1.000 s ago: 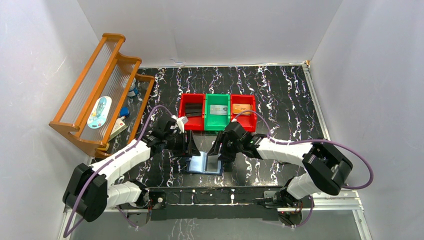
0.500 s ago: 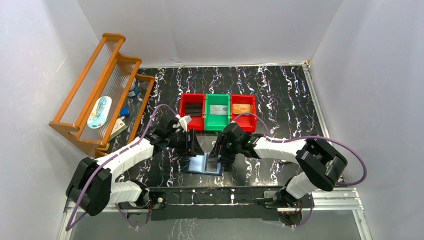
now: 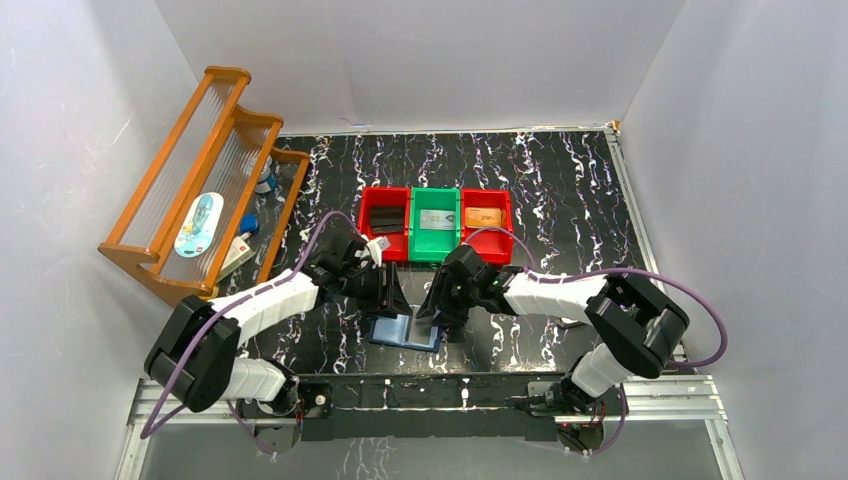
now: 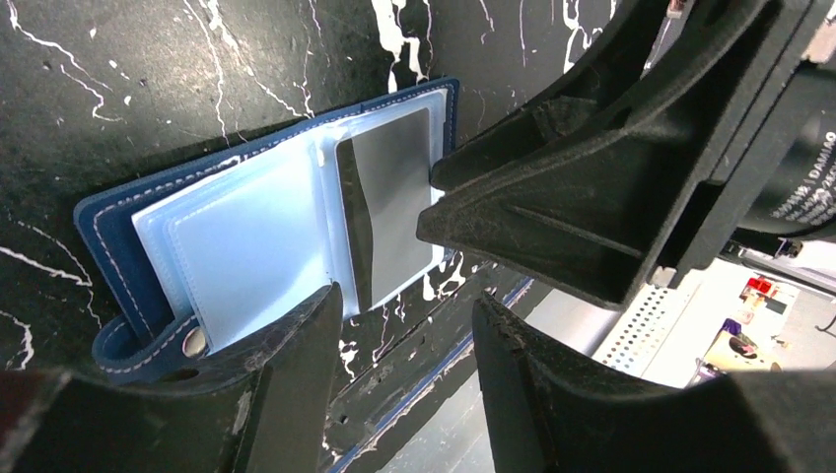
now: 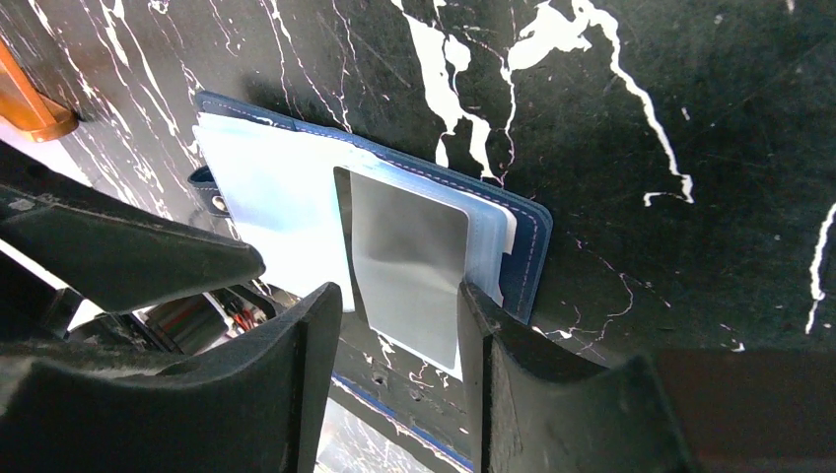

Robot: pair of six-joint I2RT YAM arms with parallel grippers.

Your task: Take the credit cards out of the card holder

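The navy card holder (image 3: 392,332) lies open on the table near the front edge, its pale sleeves up (image 4: 246,236). A grey credit card (image 5: 409,256) lies inside the right sleeve. My right gripper (image 5: 399,291) stands over that card's near end with its jaws apart, one finger at each long edge (image 3: 432,305). My left gripper (image 4: 409,301) is open with the holder's near edge between the fingers. Its left finger lies over the holder's near left corner by the snap tab (image 3: 390,295).
Behind the holder stand three bins: a red one (image 3: 366,225) with a dark card, a green one (image 3: 435,192) with a silver-grey card, and a red one (image 3: 508,215) with an orange card. A wooden rack (image 3: 200,170) stands at the far left. The table's metal front rail (image 3: 430,385) is just below the holder.
The right gripper's jaws have narrowed around the card's end. The left arm has swung a little to the right, toward the holder. The holder has hardly moved.
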